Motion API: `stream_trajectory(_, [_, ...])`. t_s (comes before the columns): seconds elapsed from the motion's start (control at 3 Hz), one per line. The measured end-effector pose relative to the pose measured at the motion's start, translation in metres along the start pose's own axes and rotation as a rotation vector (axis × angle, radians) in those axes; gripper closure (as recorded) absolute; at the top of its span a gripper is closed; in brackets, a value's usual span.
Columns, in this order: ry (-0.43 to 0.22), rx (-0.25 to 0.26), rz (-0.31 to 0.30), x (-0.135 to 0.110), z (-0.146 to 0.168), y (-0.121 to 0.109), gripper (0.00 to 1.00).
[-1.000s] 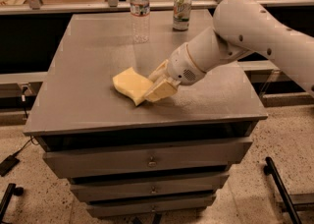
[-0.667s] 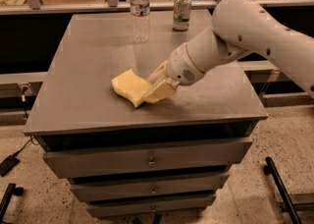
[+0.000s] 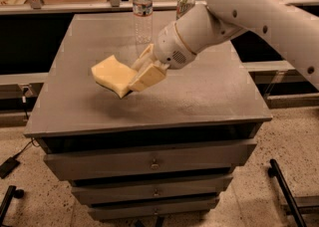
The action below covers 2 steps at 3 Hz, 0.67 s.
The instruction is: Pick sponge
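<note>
Nearest the viewer, the front face of the unit carries a stack of closed drawers [image 3: 152,159] under the counter's front edge. The grey counter [image 3: 209,96] above them is flat, with a bare stretch along the front edge and toward the right front corner.

Left of centre, about midway between the front and far edges, sits the sponge [image 3: 112,73]. It is pale yellow with wavy sides and lies tilted. A dark shadow falls on the counter under its near side, and it appears to be held just clear of the surface.

The gripper [image 3: 133,76] is at the sponge's right end. Its two pale fingers [image 3: 148,76] are clamped on that end, one on the near side and one on the far side. The white arm [image 3: 239,17] reaches in from the right far corner, sloping down toward the counter's centre.

Behind the gripper, a clear water bottle [image 3: 142,9] stands upright near the far edge. A soda can [image 3: 185,4] stands just right of it, partly hidden by the arm.
</note>
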State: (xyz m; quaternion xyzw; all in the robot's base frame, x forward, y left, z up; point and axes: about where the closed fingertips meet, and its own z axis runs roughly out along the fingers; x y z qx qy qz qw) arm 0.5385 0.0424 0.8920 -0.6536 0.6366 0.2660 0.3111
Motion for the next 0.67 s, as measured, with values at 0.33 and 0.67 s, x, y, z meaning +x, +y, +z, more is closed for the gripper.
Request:
stream_trajectory(0.33, [-0.013, 0.013, -0.075, -0.0398, -0.0097, -0.0018, 1.00])
stream_trajectory(0.67, [-0.013, 0.013, -0.075, -0.0399, -0.0096, -0.0018, 1.00])
